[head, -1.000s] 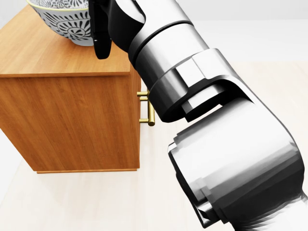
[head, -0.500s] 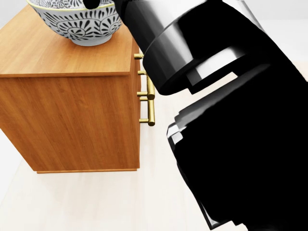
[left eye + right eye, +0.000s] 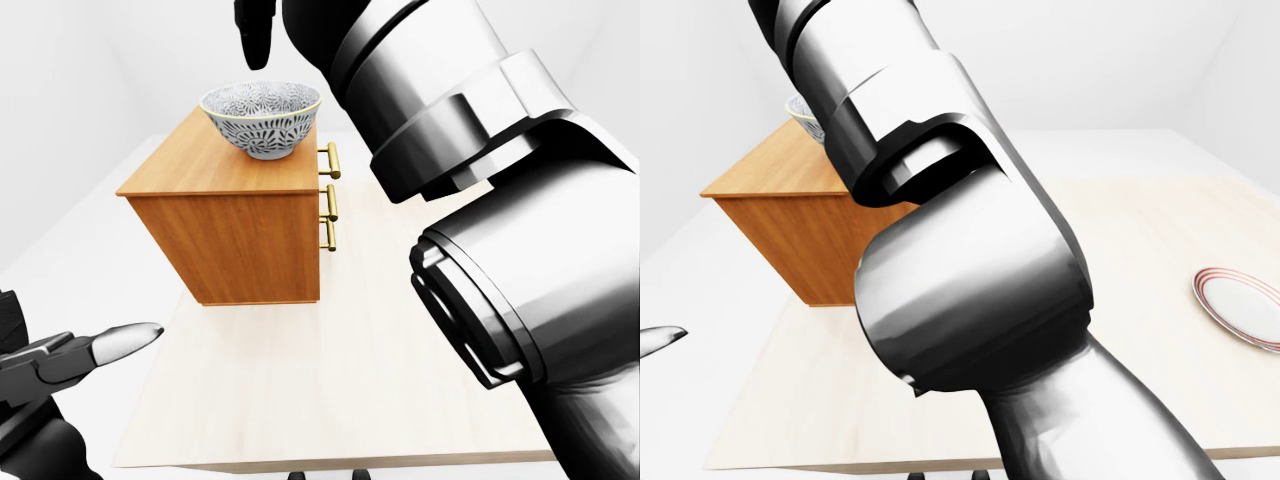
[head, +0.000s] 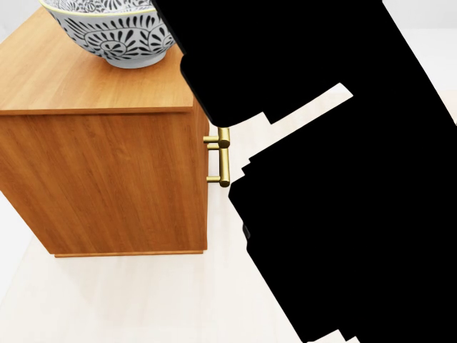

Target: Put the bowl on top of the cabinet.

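Note:
The patterned black-and-white bowl point(image 3: 261, 117) stands upright on top of the wooden cabinet point(image 3: 230, 235); the head view shows it at the top left point(image 4: 118, 32). My right hand point(image 3: 256, 30) hangs above the bowl, apart from its rim, with only one dark finger showing and nothing in it. The right arm point(image 3: 480, 200) fills the right side of the left-eye view and appears as a flat black shape point(image 4: 343, 179) in the head view. My left hand point(image 3: 90, 355) is low at the bottom left, open, fingers stretched out and empty.
The cabinet rests on a pale wooden table point(image 3: 330, 400), its brass handles point(image 3: 329, 195) facing right. A white plate with a red rim point(image 3: 1240, 305) lies at the table's far right in the right-eye view. White walls surround the table.
My right hand has lifted off the bowl's side and now hangs above it. The bowl has stayed on the cabinet. The arm has turned into a black shape in the head view.

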Controlling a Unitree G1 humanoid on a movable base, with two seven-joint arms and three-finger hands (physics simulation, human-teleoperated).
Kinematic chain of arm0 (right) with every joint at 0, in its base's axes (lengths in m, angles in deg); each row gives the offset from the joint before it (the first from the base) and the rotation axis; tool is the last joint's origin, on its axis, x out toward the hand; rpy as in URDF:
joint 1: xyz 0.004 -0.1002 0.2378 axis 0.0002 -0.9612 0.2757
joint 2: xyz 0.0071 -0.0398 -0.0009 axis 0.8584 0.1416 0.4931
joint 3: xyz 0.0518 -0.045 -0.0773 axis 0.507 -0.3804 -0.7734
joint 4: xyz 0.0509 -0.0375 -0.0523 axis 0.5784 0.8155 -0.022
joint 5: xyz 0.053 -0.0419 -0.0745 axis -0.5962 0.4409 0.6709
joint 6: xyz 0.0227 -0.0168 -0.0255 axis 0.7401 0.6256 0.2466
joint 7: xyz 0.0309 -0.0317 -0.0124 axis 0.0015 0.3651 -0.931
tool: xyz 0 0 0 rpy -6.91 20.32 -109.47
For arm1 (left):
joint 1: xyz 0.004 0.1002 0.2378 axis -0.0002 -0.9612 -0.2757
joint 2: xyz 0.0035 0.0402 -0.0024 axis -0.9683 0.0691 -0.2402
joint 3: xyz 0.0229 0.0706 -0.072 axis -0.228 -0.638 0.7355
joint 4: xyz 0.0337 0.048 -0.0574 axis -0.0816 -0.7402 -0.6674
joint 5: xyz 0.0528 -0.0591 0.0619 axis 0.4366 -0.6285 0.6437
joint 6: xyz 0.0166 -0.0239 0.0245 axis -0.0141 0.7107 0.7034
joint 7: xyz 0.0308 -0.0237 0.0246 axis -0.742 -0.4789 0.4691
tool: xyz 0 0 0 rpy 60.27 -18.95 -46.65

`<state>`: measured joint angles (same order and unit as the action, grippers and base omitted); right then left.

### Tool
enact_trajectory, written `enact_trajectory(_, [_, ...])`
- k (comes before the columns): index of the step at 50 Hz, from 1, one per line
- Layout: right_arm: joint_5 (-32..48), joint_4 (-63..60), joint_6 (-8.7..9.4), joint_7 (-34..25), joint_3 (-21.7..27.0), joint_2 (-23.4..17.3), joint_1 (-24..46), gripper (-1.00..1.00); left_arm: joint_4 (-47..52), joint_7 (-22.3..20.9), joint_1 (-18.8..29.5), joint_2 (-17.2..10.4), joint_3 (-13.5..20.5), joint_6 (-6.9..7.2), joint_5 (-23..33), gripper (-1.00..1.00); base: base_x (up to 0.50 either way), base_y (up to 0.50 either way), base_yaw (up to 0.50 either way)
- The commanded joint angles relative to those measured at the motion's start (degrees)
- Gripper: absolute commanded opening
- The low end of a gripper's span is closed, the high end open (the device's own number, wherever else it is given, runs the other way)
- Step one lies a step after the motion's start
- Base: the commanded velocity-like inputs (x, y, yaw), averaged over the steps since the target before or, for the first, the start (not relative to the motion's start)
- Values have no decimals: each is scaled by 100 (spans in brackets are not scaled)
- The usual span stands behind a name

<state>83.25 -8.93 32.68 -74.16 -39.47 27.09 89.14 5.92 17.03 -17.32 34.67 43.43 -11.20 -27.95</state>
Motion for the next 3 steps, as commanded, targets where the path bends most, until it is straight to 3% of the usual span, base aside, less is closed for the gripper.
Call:
enact_trajectory(1, [-9, 12, 0, 201, 15, 6, 0, 100, 5, 11, 4, -5, -40, 0, 20, 100, 0, 0, 0])
enact_trajectory(3, [-18, 4, 0, 197, 16, 17, 0, 100, -6, 9, 3, 0, -40, 0, 23, 100, 0, 0, 0])
